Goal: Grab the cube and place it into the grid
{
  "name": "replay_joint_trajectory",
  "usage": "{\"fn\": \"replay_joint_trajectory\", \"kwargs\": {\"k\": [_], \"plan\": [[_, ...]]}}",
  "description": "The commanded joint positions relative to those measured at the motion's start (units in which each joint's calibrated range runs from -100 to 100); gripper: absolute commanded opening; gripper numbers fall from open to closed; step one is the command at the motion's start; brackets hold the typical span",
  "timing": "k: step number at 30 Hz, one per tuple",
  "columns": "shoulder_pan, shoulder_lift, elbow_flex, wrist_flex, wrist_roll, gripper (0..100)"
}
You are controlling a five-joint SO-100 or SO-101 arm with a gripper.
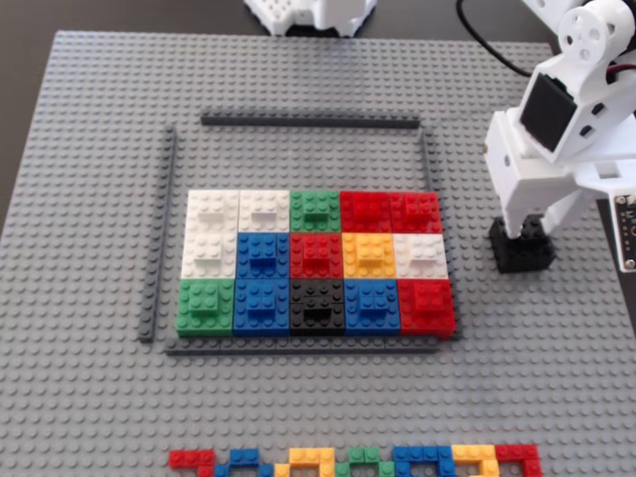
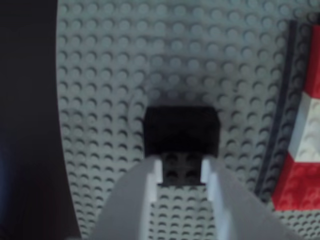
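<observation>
The cube [image 1: 521, 254], a small black studded block with a smaller raised brick on top, stands on the grey baseplate to the right of the grid [image 1: 308, 121] in the fixed view, outside its dark-grey frame. My white gripper [image 1: 525, 231] reaches down onto it from above. In the wrist view the gripper [image 2: 181, 169] has its two white fingers pressed against both sides of the cube's [image 2: 180, 131] raised top brick. The cube still rests on the plate. The grid's frame bar [image 2: 278, 125] and its red and white squares show at the right edge of the wrist view.
The large light-grey studded baseplate [image 1: 89, 397] carries everything. A thin strip of mixed-colour bricks [image 1: 358, 460] lies along its front edge. A flat black square with a slot [image 1: 318, 306] sits in the grid's front row. A white robot part [image 1: 308, 15] stands at the back.
</observation>
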State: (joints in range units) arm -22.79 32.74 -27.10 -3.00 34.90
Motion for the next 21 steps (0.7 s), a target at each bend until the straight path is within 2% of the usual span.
{"fn": "replay_joint_trajectory", "kwargs": {"k": [1, 10, 21], "plan": [[1.2, -6.1, -2.7, 1.8, 0.6, 6], [2.5, -17.4, -2.9, 5.3, 1.6, 5], [7.1, -41.3, 21.9, 3.1, 5.7, 5]]}}
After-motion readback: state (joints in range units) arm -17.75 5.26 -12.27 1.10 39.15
